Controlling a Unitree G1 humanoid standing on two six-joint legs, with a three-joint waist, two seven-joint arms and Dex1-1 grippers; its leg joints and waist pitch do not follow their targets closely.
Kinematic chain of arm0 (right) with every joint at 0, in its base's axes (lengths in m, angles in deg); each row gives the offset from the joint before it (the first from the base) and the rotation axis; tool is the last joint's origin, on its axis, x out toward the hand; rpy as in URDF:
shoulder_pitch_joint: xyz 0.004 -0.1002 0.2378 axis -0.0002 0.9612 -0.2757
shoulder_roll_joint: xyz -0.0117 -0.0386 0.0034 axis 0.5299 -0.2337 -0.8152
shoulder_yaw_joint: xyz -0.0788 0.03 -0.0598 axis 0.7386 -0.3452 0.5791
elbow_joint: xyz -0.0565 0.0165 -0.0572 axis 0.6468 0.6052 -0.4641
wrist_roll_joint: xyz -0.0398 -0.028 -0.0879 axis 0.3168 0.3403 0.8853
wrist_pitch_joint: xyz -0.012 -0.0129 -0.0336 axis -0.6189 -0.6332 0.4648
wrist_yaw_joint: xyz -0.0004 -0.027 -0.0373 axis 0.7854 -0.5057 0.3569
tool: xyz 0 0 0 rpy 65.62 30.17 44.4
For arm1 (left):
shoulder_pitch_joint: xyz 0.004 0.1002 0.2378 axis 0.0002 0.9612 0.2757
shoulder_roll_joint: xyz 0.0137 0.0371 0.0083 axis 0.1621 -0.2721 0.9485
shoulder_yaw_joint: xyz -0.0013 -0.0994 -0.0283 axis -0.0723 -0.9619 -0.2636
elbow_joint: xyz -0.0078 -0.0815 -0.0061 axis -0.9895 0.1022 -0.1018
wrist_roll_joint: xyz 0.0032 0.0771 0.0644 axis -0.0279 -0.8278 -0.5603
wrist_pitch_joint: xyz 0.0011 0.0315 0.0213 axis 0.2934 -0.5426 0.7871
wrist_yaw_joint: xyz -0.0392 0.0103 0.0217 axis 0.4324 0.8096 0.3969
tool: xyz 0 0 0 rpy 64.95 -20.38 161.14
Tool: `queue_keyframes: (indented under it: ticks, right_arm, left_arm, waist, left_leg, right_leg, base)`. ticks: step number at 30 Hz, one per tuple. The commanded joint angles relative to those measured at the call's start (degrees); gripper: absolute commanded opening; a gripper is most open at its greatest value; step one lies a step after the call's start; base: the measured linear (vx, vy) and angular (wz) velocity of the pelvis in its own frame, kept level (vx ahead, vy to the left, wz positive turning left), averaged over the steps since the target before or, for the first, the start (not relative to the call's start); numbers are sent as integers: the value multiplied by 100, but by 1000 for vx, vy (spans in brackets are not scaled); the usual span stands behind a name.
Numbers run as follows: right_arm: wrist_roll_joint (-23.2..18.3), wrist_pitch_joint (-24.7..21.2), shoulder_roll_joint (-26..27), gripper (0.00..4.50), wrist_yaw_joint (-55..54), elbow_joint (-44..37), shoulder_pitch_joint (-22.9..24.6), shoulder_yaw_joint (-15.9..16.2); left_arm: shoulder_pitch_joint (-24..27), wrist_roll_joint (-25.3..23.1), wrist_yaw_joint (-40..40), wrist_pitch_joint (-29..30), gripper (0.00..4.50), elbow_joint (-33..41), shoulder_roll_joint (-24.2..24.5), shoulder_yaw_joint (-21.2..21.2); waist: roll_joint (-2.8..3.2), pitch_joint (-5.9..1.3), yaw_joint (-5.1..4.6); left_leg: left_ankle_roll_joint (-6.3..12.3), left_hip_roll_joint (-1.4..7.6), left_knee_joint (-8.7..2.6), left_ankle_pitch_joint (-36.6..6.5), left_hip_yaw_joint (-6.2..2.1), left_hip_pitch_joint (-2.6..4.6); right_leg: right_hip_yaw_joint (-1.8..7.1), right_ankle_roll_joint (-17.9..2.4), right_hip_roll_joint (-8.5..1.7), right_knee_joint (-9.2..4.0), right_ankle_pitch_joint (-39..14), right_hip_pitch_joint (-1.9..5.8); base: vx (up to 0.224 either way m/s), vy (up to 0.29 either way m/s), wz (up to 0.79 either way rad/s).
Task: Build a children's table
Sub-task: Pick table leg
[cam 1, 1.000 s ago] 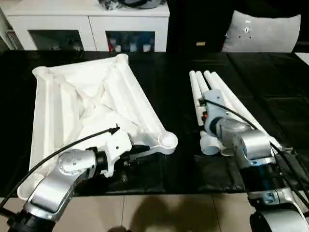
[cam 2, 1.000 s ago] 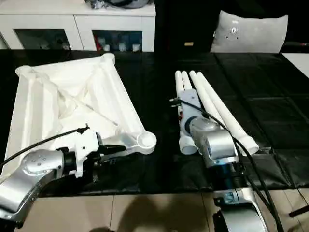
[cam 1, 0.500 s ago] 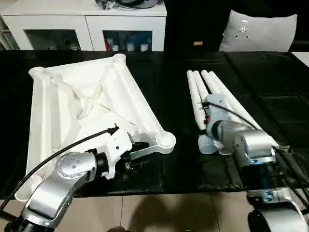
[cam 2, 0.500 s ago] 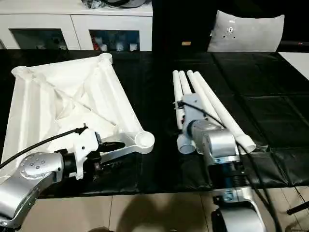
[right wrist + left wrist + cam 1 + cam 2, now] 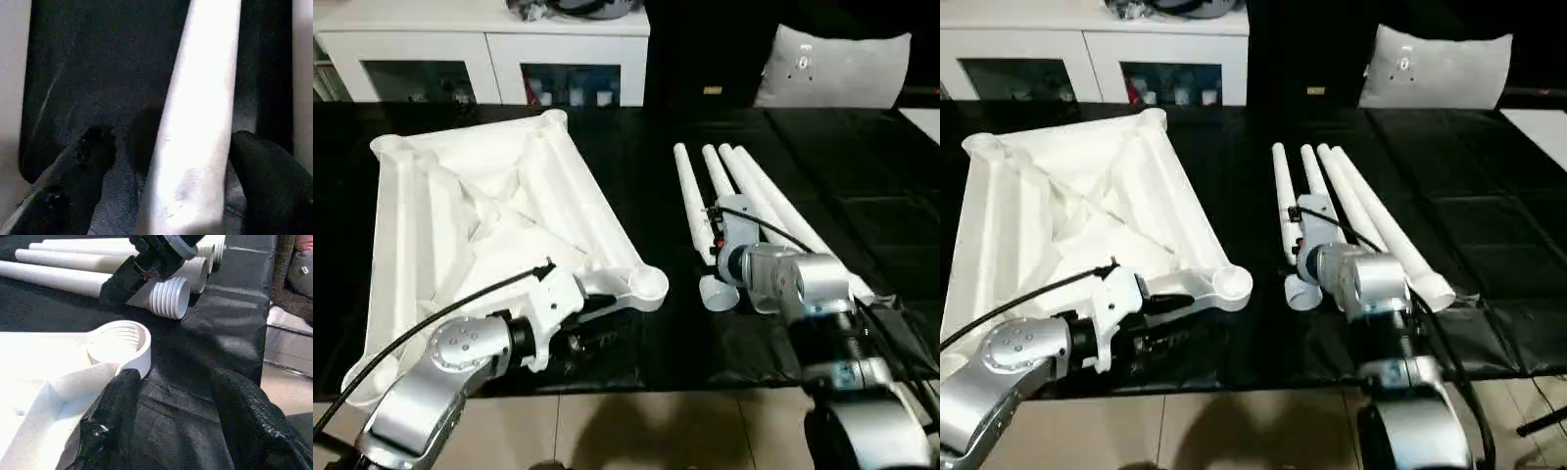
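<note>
The white tabletop [image 5: 480, 215] lies upside down on the left, X-ribs up. Its near right corner socket [image 5: 120, 340] sits just beyond my left gripper [image 5: 178, 382], which is open over the black mat, one finger [image 5: 115, 416] beside the socket. Four white legs lie on the right. My right gripper [image 5: 171, 142] is shut on the leftmost leg [image 5: 690, 196], low near its threaded end [image 5: 168, 296]. That leg is angled away from the other three legs [image 5: 759, 191], which lie side by side.
A black padded mat [image 5: 646, 157] covers the work surface, and its front edge meets a tiled floor [image 5: 656, 431]. A white cabinet with glass doors [image 5: 489, 59] stands behind, with a grey cushion [image 5: 832, 69] at the back right.
The leftmost leg has swung left, away from the other three, with my right gripper on it. My left gripper stays by the corner socket.
</note>
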Motion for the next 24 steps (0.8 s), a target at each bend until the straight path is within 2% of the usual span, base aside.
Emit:
queue_keyframes:
  ticks: [1,2,5,8,9,11,12,14,15,16,17,18,19,20,21,22,23,24]
  right_arm:
    - [31,-77,-2,366,17,311,41,3]
    - [25,-75,0,357,59,453,-6,2]
    - [13,-87,-3,328,138,649,-71,47]
    - [-10,-64,25,312,166,870,-161,9]
    - [-22,-64,32,301,169,936,-193,-30]
    - [-50,-36,55,278,127,1041,-215,-137]
    - [-68,-16,60,268,95,1053,-209,-199]
    - [-78,-2,63,254,76,1065,-209,-241]
    - [-97,3,49,244,66,1070,-199,-291]
    - [-92,-4,23,238,88,1050,-159,-296]
    - [-91,-25,-39,232,116,1028,-126,-311]
    - [-93,-55,-96,222,140,963,-84,-320]
    - [-93,-55,-96,212,140,963,-84,-320]
    - [-97,-25,-114,204,167,873,-28,-312]
    - [-156,-281,-221,200,180,422,236,-384]
    - [-143,-317,-320,196,252,311,289,-345]
    - [-178,-319,-368,192,351,147,367,-321]
    - [-268,-352,-374,190,394,-84,515,-405]
  left_arm:
    - [33,-51,30,26,264,117,48,9]
    - [41,-64,45,59,264,138,67,6]
    - [67,-56,68,110,264,181,93,-21]
    - [113,-16,118,205,264,253,121,-86]
    - [99,11,135,273,264,288,130,-120]
    - [79,75,144,344,264,335,121,-165]
    - [46,128,152,393,264,366,102,-203]
    - [23,163,158,428,264,389,90,-228]
    - [-5,183,181,447,264,398,52,-235]
    - [-38,200,191,464,264,381,35,-246]
    - [-84,211,221,525,264,387,-2,-228]
    - [-132,226,237,574,264,378,-33,-216]
    - [-132,226,237,574,264,378,-33,-216]
    - [-164,239,242,566,264,310,-67,-222]
    - [-299,166,359,565,264,70,-204,-169]
    - [-375,100,417,617,264,60,-240,-94]
    - [-394,192,417,695,264,99,-286,-117]
    - [-381,322,462,792,264,143,-366,-202]
  waist:
    - [19,-279,22]
    - [-35,-279,16]
    - [-20,-283,23]
    - [-41,-291,20]
    - [-81,-288,26]
    - [-87,-287,36]
    - [-64,-289,44]
    - [-77,-290,47]
    - [-34,-294,46]
    - [39,-296,44]
    - [-6,-293,25]
    - [160,-295,19]
    - [94,-310,7]
    - [156,-301,8]
    - [67,-283,22]
    - [96,-296,54]
    - [96,-309,68]
    - [164,-302,83]
  left_leg:
    - [-263,315,-467,-606,-44,55]
    - [-260,317,-471,-634,-37,53]
    - [-281,320,-476,-717,-43,57]
    - [-319,326,-488,-703,-49,57]
    - [-317,326,-495,-752,-45,60]
    - [-327,324,-497,-815,-45,64]
    - [-340,323,-495,-822,-44,67]
    - [-357,326,-498,-824,-41,68]
    - [-368,323,-498,-805,-53,63]
    - [-405,319,-492,-841,-58,74]
    - [-408,315,-497,-875,-46,71]
    - [-498,311,-484,-849,-72,71]
    - [-468,295,-471,-836,-51,70]
    - [-483,296,-478,-996,-63,72]
    - [-406,292,-481,-1010,-39,71]
    - [-398,302,-474,-1019,-42,93]
    - [-375,310,-475,-975,-47,91]
    - [-388,302,-478,-929,-59,64]
  right_leg:
    - [228,-1194,-405,-418,-79,227]
    - [227,-1171,-403,-429,-135,228]
    - [228,-1160,-419,-433,-318,211]
    - [218,-1157,-405,-419,-126,207]
    - [216,-1149,-404,-421,-174,205]
    - [222,-1142,-416,-429,-287,202]
    - [226,-1139,-418,-433,-290,194]
    - [224,-1145,-412,-432,-251,194]
    - [220,-1146,-406,-417,-171,202]
    - [219,-1143,-396,-411,-127,187]
    - [214,-1137,-383,-435,-134,191]
    - [210,-1186,-371,-395,172,194]
    - [205,-1196,-359,-425,231,223]
    - [210,-1216,-370,-414,76,216]
    - [230,-1144,-356,-460,-58,234]
    - [234,-1129,-372,-462,-106,222]
    - [229,-1120,-373,-460,-107,241]
    - [226,-1139,-379,-451,-88,242]
  base:
    - [0,0,0]
    - [0,0,0]
    - [0,0,0]
    - [0,0,0]
    - [0,0,0]
    - [0,0,0]
    - [0,0,0]
    - [0,0,0]
    - [0,0,0]
    - [0,0,0]
    - [0,0,0]
    - [0,0,0]
    - [0,0,0]
    - [0,0,0]
    - [0,0,0]
    - [0,0,0]
    - [0,0,0]
    - [0,0,0]
